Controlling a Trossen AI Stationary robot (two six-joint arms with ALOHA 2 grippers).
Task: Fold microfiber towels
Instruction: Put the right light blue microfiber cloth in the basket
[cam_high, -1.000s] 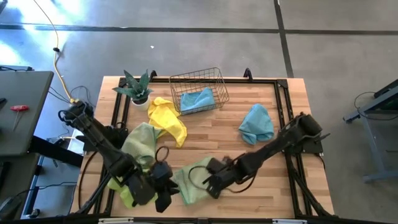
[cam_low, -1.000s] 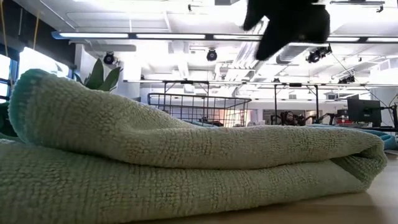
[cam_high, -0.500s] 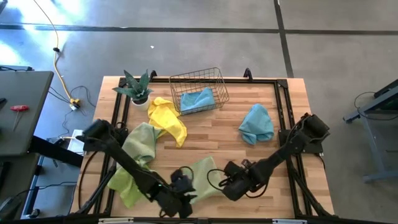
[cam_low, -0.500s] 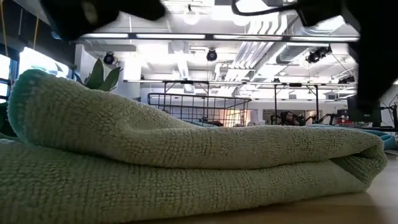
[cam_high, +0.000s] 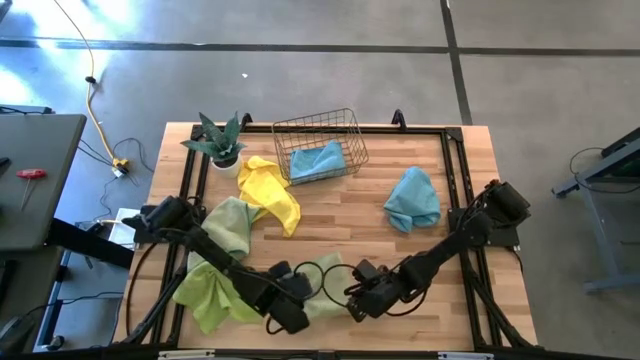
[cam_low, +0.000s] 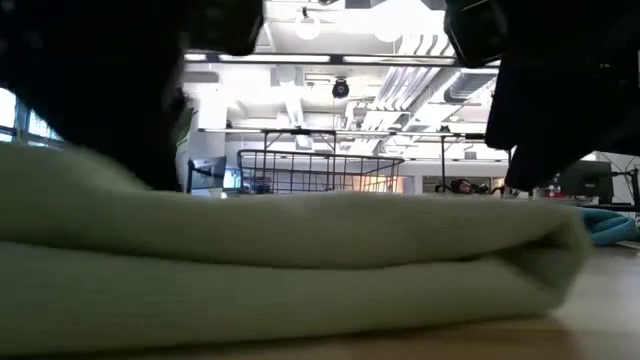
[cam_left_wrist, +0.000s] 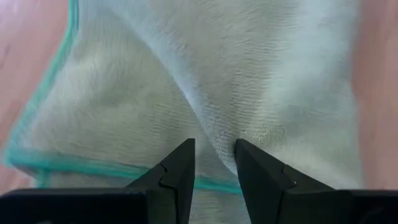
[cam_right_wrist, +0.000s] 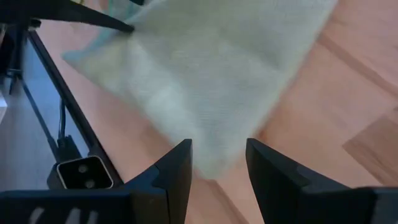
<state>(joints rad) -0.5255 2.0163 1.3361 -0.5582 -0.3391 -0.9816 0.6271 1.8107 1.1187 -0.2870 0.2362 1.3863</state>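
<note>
A: High view, item by item?
B: Pale sage towel (cam_high: 322, 290), folded, at the worktop's (cam_high: 400, 150) near edge, between the two arms. Left hand (cam_high: 290, 312) at its left side, right hand (cam_high: 358, 300) at its right. Lime green towel (cam_high: 205, 292) and a second pale green towel (cam_high: 228, 226) lie crumpled to the left; yellow towel (cam_high: 270, 192) near the potted plant (cam_high: 218, 140); one light blue towel (cam_high: 413, 198) loose on the right, another (cam_high: 318, 160) inside the wire basket (cam_high: 318, 143).

A: Low view?
B: The sage towel (cam_low: 300, 260) fills the foreground, doubled over, with a rounded fold at its right end. Dark arm parts hang above both ends.

A: Left wrist view?
B: Left hand's fingers (cam_left_wrist: 180, 171) are apart, a raised ridge of towel (cam_left_wrist: 211, 81) running toward the gap; teal-edged hem visible.

A: Right wrist view?
B: Right hand's fingers (cam_right_wrist: 177, 168) are apart, over the towel's corner (cam_right_wrist: 205, 81) on the wood; nothing clamped.
</note>
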